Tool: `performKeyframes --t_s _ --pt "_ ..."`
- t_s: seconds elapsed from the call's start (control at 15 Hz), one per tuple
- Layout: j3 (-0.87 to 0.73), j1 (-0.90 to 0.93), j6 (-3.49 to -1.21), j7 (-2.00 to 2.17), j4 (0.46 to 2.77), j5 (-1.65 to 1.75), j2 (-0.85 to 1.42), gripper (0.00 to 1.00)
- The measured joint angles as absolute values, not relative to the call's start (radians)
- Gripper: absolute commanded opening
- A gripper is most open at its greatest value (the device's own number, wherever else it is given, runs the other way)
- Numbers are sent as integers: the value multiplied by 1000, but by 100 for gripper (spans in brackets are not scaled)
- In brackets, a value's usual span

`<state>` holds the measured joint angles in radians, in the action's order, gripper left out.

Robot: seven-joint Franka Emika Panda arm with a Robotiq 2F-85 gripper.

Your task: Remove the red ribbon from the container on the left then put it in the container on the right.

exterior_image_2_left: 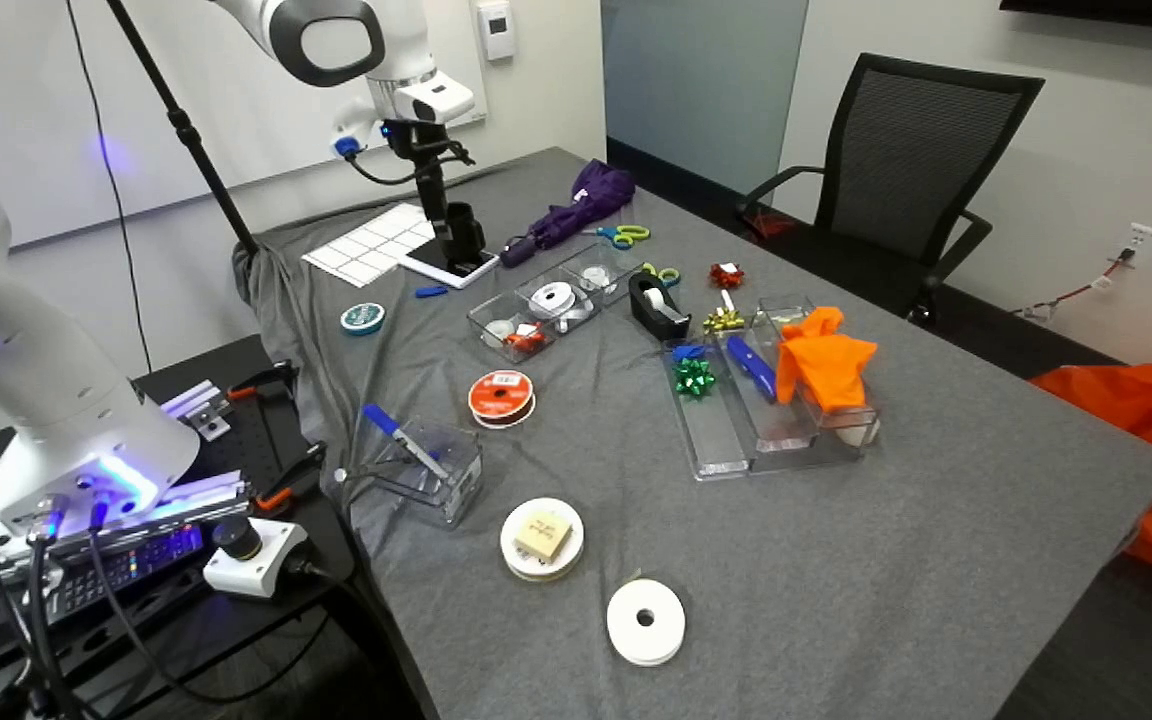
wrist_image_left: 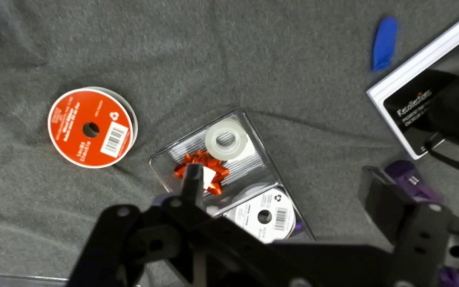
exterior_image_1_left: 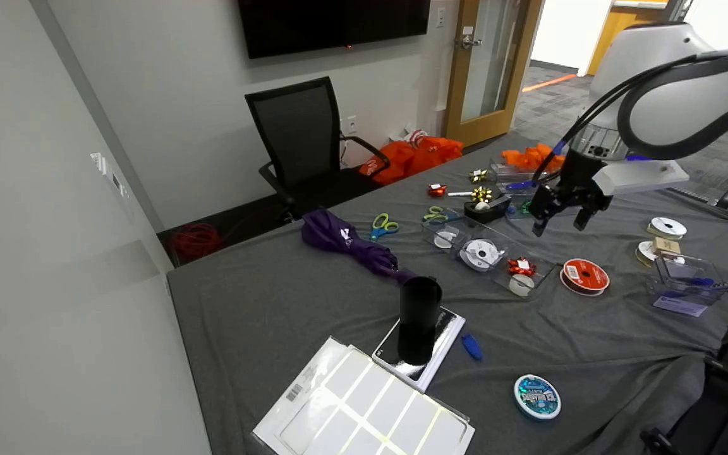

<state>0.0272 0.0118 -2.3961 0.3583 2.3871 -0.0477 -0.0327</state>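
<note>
Fingers (wrist_image_left: pixel 193 185) hang spread, empty. The red bow (wrist_image_left: pixel 218 172) lies at one end of the clear tray (wrist_image_left: pixel 249 171), beside a tape roll (wrist_image_left: pixel 226 152); from here I can't tell if they touch. A skewed descent could clip the roll or shove the tray into the red spool (wrist_image_left: pixel 80 137) by its corner. A black tape dispenser stands between the tray and the other clear container.

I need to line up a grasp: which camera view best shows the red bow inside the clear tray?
The wrist view: the red bow looks largest there, seen from above, though a gripper finger hides part of it. Both exterior views show it much smaller, with no finger in front.
</note>
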Motion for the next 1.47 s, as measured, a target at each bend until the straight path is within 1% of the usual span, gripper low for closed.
performKeyframes --t_s 0.2,0.73,0.87,1.2,1.47 --pt "8 6 -2442 399 2376 -12 -4 100" --pt "2 5 -2443 424 2359 3 16 100" --pt "1 5 -2476 426 2358 5 29 100" --pt "-23 4 -2611 427 2307 9 177 100" --pt "-36 5 -2624 427 2230 -1 316 100"
